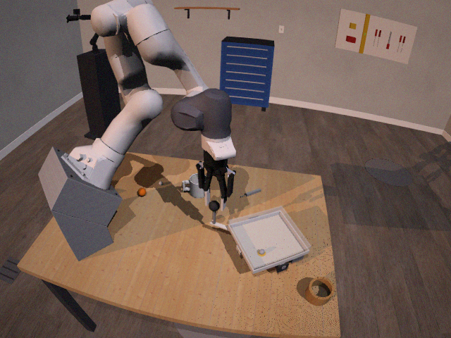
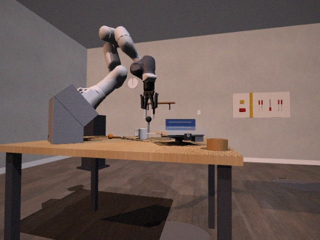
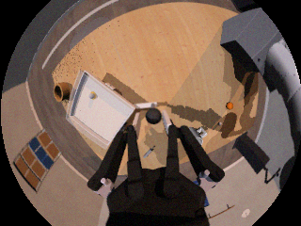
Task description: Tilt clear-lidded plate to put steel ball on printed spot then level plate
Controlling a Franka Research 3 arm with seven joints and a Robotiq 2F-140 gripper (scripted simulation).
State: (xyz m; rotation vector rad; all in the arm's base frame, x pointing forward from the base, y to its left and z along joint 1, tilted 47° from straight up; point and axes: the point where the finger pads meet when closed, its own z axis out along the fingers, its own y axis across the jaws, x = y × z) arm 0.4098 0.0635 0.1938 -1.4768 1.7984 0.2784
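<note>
- Top view: the clear-lidded plate [image 1: 267, 232], square, white and shallow-walled, sits on the right half of the wooden table [image 1: 145, 276].
- The steel ball [image 1: 261, 251] rests on the yellow printed spot [image 1: 263, 253], close to the plate's near rim.
- In the exterior view the plate [image 2: 180, 133] looks level on a dark pivot stand.
- A thin upright stalk with a black knob [image 1: 213, 206] rises from a pale arm at the plate's far-left corner.
- The gripper [image 1: 215, 203] hangs straight down with its fingers partly open. The tips flank the knob and grip nothing.
- A grey mug [image 1: 196, 186] stands just behind the gripper, and a grey rod [image 1: 252, 191] lies near it.
- A brown ring [image 1: 309, 292] lies near the plate's front corner, apart from it, by the table edge.
- An orange ball [image 1: 141, 191] and a small grey ball [image 1: 160, 182] lie well apart from the plate.
- A wall poster [image 1: 375, 34] shows red and yellow shapes.
</note>
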